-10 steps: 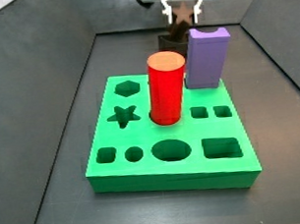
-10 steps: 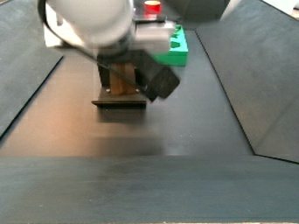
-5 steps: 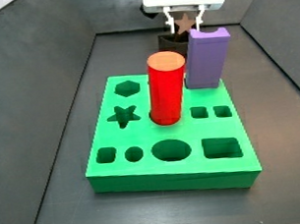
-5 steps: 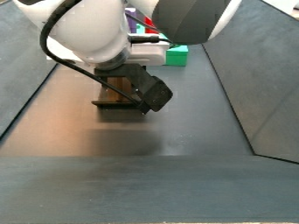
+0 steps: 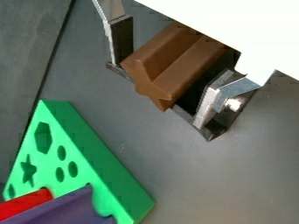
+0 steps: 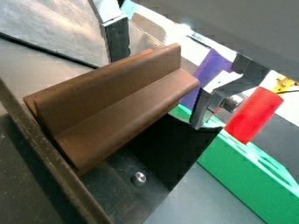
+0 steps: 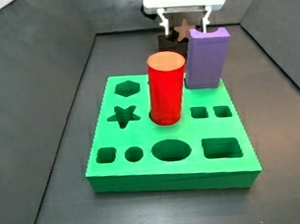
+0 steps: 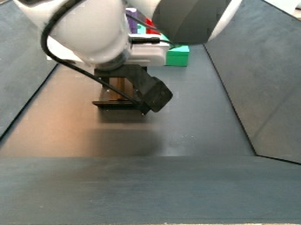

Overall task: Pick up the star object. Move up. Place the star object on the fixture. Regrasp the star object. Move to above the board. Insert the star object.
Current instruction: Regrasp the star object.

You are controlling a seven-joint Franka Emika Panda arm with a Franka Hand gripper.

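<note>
- Little has moved since 0.5 s ago: gripper [image 5: 167,83] stays over the fixture [image 6: 163,153].
- Fingers flank the star object [image 5: 170,64]; contact hard to tell.
- Board [image 7: 171,132] partly hidden by the red cylinder [image 7: 167,86].

A thick bright green square board [image 7: 168,132] with cut-out holes lies on the dark tabletop [image 7: 52,162]. A red cylinder [image 7: 167,87] stands upright in it, and a taller purple block [image 7: 208,56] stands at its far edge. Behind them the white-bodied gripper [image 7: 185,27] hangs over the far end of the tabletop; a brown star-shaped block lies between its fingers.
</note>
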